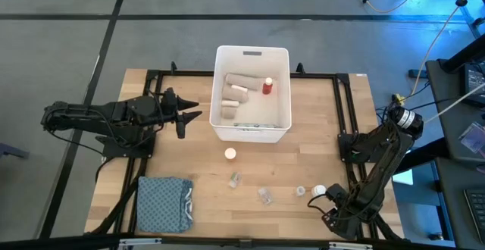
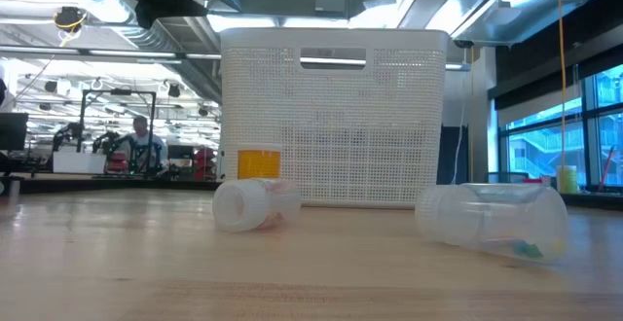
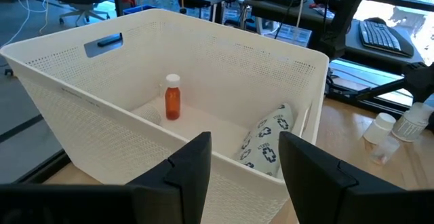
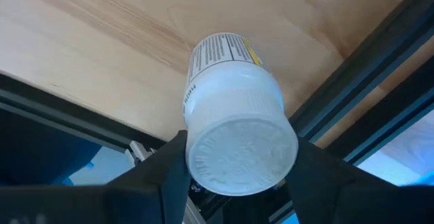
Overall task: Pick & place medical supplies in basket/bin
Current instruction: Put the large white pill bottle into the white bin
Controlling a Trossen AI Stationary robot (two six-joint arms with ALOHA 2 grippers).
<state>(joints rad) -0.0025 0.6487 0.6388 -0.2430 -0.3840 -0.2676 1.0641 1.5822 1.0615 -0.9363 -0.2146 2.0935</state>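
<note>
White basket (image 1: 252, 127) mid-table holds rolls and a red bottle (image 3: 173, 100). My left gripper (image 1: 188, 112) sits beside it, fingers parted, empty. My right gripper (image 4: 234, 176) at the near right corner clamps a white pill bottle (image 4: 237, 115).

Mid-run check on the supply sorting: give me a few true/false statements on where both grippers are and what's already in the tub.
1. The right gripper grips a white pill bottle between its fingers. True.
2. The left gripper is shut on a bandage roll. False: its fingers are open and empty, beside the white tub.
3. A white-capped red bottle is inside the tub. True.
4. The tub holds no bandage rolls. False: beige rolls lie in it.
5. The folded blue-grey cloth is in the tub. False: it lies on the table at the near left corner.
</note>
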